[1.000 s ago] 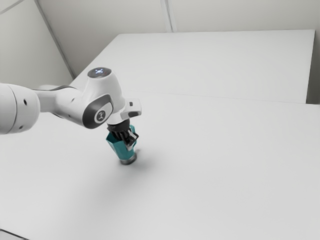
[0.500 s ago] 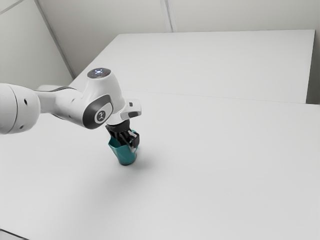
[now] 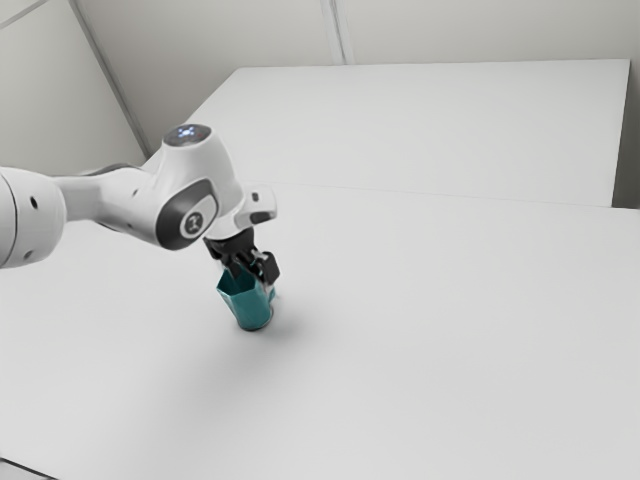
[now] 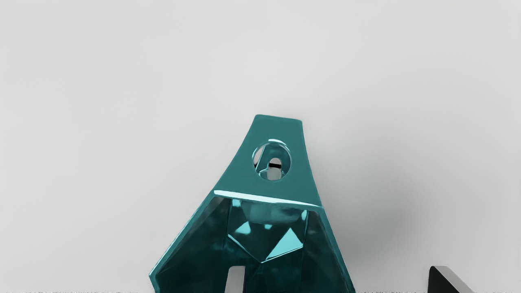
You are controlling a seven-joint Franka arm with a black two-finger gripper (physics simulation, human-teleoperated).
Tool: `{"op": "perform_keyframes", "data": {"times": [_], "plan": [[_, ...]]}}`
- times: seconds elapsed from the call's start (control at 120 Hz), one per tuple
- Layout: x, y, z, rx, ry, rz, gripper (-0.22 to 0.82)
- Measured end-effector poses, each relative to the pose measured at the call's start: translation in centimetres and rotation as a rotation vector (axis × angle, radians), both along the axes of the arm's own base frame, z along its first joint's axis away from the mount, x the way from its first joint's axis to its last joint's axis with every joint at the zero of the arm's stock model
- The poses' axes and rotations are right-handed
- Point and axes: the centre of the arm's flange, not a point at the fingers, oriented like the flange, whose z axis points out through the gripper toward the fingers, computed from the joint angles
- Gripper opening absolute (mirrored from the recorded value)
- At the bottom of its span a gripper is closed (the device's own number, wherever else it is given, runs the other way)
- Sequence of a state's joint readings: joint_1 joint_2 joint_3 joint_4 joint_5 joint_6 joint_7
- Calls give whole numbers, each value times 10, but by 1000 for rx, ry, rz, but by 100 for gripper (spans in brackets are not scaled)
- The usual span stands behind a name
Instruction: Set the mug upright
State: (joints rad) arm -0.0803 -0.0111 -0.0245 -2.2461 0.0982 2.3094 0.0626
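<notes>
The teal faceted mug [image 3: 252, 308] stands upright on its base on the table, its mouth facing up. My black gripper [image 3: 256, 268] is open just above the mug, over its rim, in the exterior view. The wrist view looks down into the hollow of the mug [image 4: 268, 240], with the handle and its round hole beyond the rim. There the gripper [image 4: 340, 280] has its fingers wide apart, one over the mug's mouth and the other outside its wall. Nothing is held between them.
The white table [image 3: 430, 330] spreads around the mug, with a soft shadow beside it. A second white surface [image 3: 420, 130] lies behind it, against pale walls.
The mug has come down and straightened from its pose a second ago, and has stayed put since the middle frame. My hand has risen slightly and moved toward the exterior view's left.
</notes>
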Motion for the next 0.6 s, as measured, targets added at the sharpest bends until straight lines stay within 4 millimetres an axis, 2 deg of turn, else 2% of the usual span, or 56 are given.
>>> {"op": "perform_keyframes", "data": {"times": [0.092, 0.15, 0.325, 0.442, 0.475, 0.517, 0.558, 0.6], "plan": [[0, -1, 18, 0, -21, -1, 47], [7, -3, 36, -1, -42, -2, 48], [40, -9, 116, -10, -93, 9, 54], [73, -8, 165, -31, -80, 38, 57], [82, -2, 177, -38, -69, 54, 57], [89, 14, 189, -48, -50, 89, 58], [92, 33, 199, -57, -28, 126, 58], [92, 43, 203, -65, -1, 148, 59]]}}
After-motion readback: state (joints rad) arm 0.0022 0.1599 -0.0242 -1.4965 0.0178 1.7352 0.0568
